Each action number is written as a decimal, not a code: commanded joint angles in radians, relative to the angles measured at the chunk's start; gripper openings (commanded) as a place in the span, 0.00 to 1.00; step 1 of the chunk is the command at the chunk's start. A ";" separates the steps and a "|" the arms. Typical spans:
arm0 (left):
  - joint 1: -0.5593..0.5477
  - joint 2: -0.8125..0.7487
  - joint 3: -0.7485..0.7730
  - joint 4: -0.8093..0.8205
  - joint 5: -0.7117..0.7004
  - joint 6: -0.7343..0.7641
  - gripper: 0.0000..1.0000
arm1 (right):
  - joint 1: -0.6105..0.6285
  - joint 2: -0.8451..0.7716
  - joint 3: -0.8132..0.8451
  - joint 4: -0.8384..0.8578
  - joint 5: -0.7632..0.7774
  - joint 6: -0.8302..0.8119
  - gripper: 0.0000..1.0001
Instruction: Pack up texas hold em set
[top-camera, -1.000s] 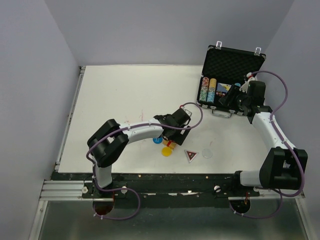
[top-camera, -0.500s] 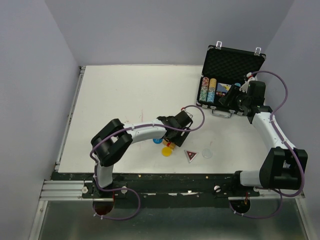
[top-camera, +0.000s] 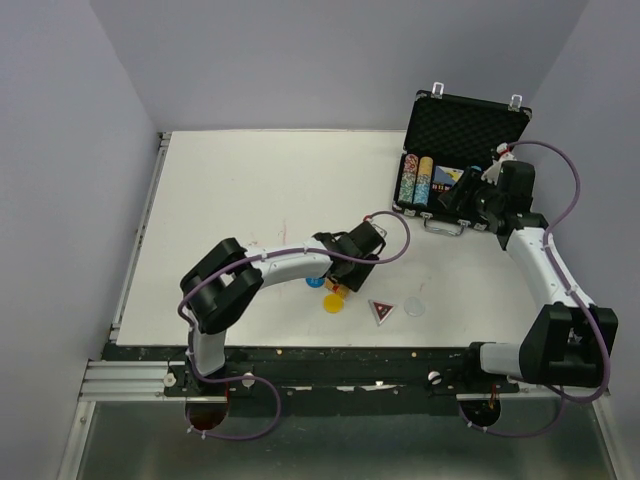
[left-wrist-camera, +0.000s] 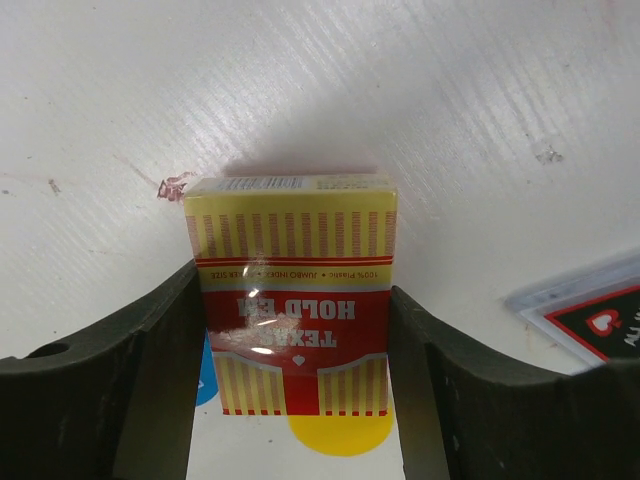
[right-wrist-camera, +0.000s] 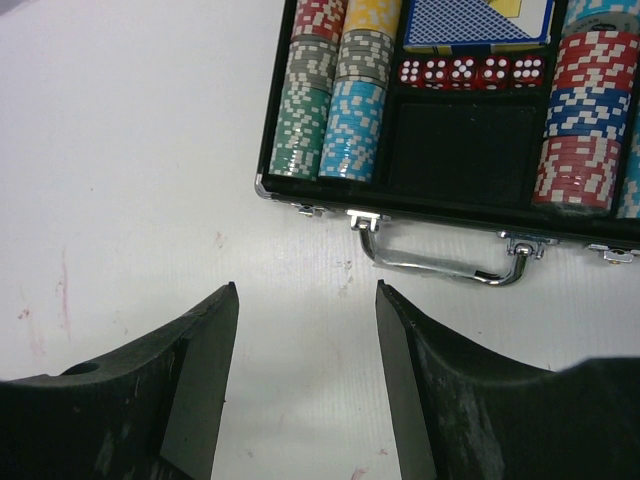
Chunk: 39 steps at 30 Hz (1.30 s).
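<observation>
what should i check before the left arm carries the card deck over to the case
1. Left gripper fingers flush on both sides of the card deck: ok.
2. Card deck square between the fingers, not skewed: ok.
3. Card deck clear of the yellow disc at its near end: cannot tell.
4. Case open, lid upright: ok.
5. Empty compartment free below the dice: ok.
6. Right gripper out of the path: not ok; it is open and hovers just in front of the case handle.

Two card decks (left-wrist-camera: 290, 300), five dice (right-wrist-camera: 470, 71), perhaps four discs (top-camera: 333, 302).
</observation>
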 joint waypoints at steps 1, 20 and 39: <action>-0.003 -0.176 0.010 0.022 0.049 0.085 0.45 | 0.003 -0.038 -0.004 -0.006 -0.076 0.040 0.66; -0.003 -0.662 -0.231 0.243 0.411 0.459 0.45 | 0.158 -0.068 0.092 -0.322 -0.716 0.140 0.71; -0.019 -0.712 -0.248 0.252 0.394 0.479 0.45 | 0.446 -0.071 0.099 -0.293 -0.667 0.245 0.71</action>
